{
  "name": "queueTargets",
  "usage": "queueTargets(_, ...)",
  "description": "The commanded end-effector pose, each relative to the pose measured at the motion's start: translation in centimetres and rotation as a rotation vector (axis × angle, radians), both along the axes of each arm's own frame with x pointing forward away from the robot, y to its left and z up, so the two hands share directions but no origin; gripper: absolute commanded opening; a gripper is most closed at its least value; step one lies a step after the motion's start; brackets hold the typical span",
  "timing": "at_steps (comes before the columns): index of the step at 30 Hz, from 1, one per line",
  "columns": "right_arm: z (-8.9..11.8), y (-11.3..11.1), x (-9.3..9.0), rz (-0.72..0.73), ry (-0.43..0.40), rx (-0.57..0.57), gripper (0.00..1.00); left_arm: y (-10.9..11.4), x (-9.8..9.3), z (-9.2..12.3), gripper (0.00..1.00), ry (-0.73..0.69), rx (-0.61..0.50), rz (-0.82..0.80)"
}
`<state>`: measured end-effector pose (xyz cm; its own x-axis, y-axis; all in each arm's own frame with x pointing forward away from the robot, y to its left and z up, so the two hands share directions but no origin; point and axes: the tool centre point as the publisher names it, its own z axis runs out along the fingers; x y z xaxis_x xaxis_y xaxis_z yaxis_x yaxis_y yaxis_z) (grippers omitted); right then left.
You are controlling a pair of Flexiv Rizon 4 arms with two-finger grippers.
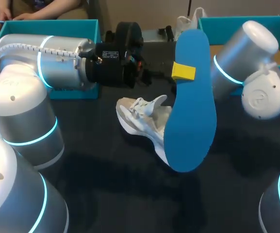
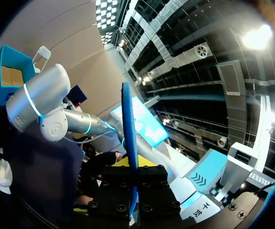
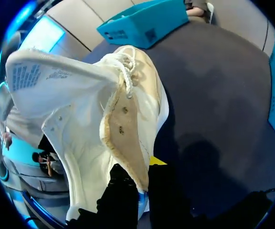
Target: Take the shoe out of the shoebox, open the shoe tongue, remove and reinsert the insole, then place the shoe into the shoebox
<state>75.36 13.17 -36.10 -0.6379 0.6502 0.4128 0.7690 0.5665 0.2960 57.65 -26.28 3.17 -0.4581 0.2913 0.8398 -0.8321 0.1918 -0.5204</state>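
Closest to the head camera are the pale rounded joints of the left arm (image 1: 18, 111), which runs on across the dark surface (image 1: 106, 184) towards the far side of the shoe (image 1: 142, 121). Next nearest is the blue insole (image 1: 190, 97), lifted clear of the shoe with its broad face turned to the camera. Its long axis stands nearly upright in that view: the narrower end points away from the shoe, and the wider end hangs in front of the shoe's right part. The left claw (image 1: 182, 72) is clamped on the insole near the narrower end, with one yellow tip pressed on the blue face. From the left wrist the insole (image 2: 129, 124) shows edge-on, a thin blue line rising straight out from between the fingers of that claw (image 2: 130, 174). The white shoe lies on the surface, its long axis slanting from far-left to near-right. I cannot tell which end is the toe. From the right wrist the shoe (image 3: 94, 119) gapes open, laces and tongue thrown back, and the right claw (image 3: 144, 186) pinches its tan-lined side wall. The right arm (image 1: 246, 63) comes in to the right of the shoe. Beyond the shoe sit the left teal box (image 1: 52, 26) and the right teal box (image 1: 237, 22).
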Motion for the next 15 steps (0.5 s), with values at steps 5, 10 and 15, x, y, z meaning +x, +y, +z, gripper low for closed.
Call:
queueTargets(5, 0.30, 0.63, -0.09, 0.001, 0.007, 0.018, 0.00, 0.00, -0.11, -0.03, 0.00, 0.000, 0.002, 0.001)
queueTargets(10, 0.30, 0.63, -0.09, 0.001, 0.007, 0.018, 0.00, 0.00, -0.11, -0.03, 0.00, 0.000, 0.002, 0.001)
queueTargets(15, 0.30, 0.63, -0.09, 0.001, 0.007, 0.018, 0.00, 0.00, -0.11, -0.03, 0.00, 0.000, 0.002, 0.001)
